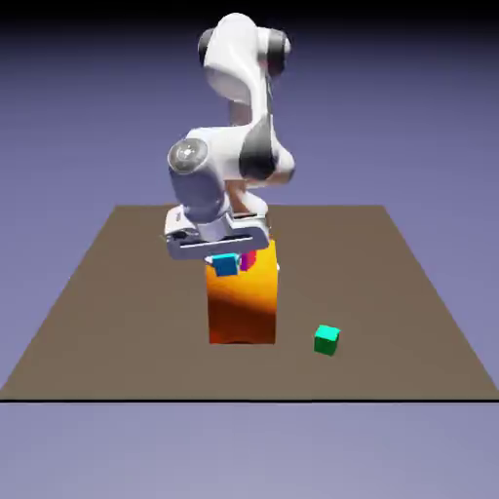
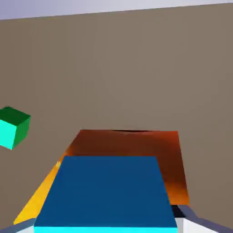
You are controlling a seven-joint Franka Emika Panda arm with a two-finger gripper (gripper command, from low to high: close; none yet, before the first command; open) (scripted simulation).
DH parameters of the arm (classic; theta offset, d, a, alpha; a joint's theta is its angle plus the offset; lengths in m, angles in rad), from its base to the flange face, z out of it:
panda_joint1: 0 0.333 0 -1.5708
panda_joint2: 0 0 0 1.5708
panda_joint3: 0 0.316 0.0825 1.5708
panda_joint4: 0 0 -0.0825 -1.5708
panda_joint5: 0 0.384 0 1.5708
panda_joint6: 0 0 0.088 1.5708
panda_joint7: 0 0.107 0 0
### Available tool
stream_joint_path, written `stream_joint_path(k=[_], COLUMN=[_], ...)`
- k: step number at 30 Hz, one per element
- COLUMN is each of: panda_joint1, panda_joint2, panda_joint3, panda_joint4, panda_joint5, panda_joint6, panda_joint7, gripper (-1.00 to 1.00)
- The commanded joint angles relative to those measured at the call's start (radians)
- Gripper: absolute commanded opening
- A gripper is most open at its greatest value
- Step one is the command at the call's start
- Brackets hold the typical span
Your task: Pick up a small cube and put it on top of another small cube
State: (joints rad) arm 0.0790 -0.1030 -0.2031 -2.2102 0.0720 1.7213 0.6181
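In the exterior view the small cyan cube (image 1: 225, 264) sits at the top of a tall orange block (image 1: 242, 310), under the white hand. My gripper (image 1: 226, 259) is shut on it. In the hand view the cyan cube (image 2: 105, 191) fills the lower middle between the grey fingertips (image 2: 193, 219), with the orange block's front face just beyond it. A magenta cube (image 1: 249, 259) shows right beside the cyan one, toward the exterior view's right; the hand view does not show it. Whether the cyan cube rests on the block or hangs just above it, I cannot tell.
A green cube (image 1: 326, 339) lies on the brown table (image 1: 117, 292) near its front edge, to the exterior view's right of the orange block. It shows as a green cube (image 2: 13, 127) at the left of the hand view.
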Motion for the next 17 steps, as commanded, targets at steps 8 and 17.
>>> stream_joint_path(k=[8, 17], panda_joint1=[-0.036, -0.041], panda_joint2=[-0.290, -0.302], panda_joint3=[0.143, 0.147], panda_joint4=[-0.163, -0.308], panda_joint5=[-0.130, -0.144], panda_joint6=[-0.082, 0.053], panda_joint7=[0.043, 0.049], gripper=[-1.00, 1.00])
